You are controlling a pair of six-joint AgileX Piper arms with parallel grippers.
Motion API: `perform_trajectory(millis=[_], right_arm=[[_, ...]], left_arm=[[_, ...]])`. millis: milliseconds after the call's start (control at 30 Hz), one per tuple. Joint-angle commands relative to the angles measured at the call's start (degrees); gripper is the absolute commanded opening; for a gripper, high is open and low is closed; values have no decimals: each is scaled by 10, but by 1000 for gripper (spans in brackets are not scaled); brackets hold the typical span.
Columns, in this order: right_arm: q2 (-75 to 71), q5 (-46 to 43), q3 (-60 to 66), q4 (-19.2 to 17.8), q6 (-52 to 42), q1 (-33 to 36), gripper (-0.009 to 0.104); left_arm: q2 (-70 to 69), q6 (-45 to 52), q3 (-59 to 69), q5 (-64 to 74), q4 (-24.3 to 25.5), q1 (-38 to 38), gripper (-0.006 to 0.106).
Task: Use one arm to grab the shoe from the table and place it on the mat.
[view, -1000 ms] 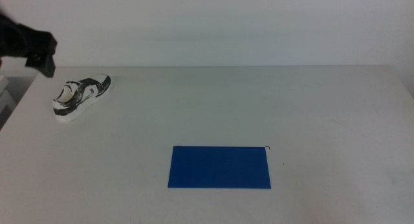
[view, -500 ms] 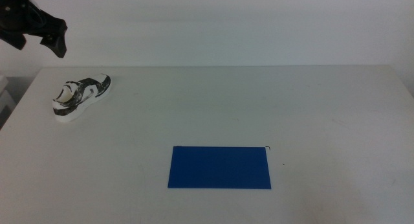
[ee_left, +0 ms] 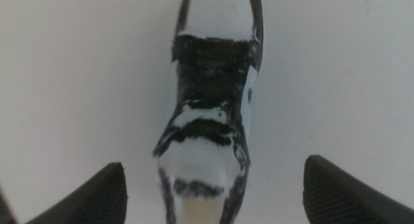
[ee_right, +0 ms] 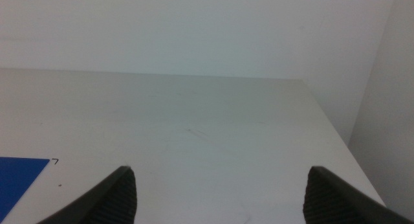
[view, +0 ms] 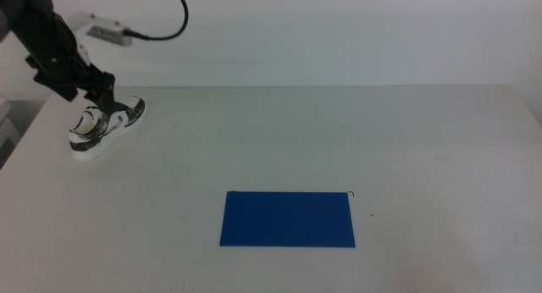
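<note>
Middle view: I read the shoe (view: 105, 126) at 10 o'clock on the desk (view: 423, 149), the left gripper (view: 108, 104) over it; mat (view: 288, 218) bare.
Left wrist view: fingers (ee_left: 84, 198) spread astride the shoe (ee_left: 210, 114); not gripped.
Right wrist view: right gripper (ee_right: 220, 195) spread, idle.
Remaining: grasp, carry, place.

Looking straight down at the shoe (ee_left: 210, 114), white with black patches, lying on the white table (ee_left: 77, 75). Left gripper (ee_left: 213, 198) above it, two dark jaws spread wide, one on each side, not touching the shoe.
</note>
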Motion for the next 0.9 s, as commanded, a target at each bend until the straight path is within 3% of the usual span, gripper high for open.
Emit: perform_trajectory(millis=[0, 867], right_arm=[[-12, -45, -5, -5, -7, 2, 66], [-12, -45, -5, -5, -7, 2, 66]], left_arm=[[-24, 11, -21, 5, -14, 0, 93], [49, 39, -21, -120, -45, 0, 92]])
